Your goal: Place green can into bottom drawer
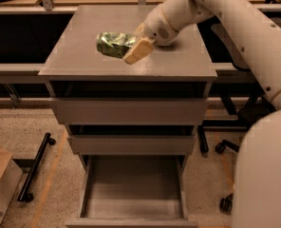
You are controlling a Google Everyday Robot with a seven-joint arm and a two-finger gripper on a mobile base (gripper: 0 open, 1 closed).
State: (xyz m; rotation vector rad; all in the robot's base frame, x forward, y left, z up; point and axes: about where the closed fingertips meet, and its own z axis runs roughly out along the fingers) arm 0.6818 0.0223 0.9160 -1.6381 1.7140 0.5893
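The green can (113,43), where is it? asks the first observer.

It is over the tabletop (83,61), a little to the left of the middle and about halfway between the back edge and the front edge, answers the second. It lies on its side, with one end pointing to the left edge.

Does it touch the tabletop?

No; it is held above it.

And the end effector (133,45)?

It is closed on the right end of the can. One tan finger (137,51) shows at the side that faces the front edge. The white arm (235,18) comes in over the back right corner.

What about the bottom drawer (131,189)?

It is pulled out, below the front edge and well apart from the can, and its grey floor shows. The two shallower drawers (128,110) above it are pushed in.
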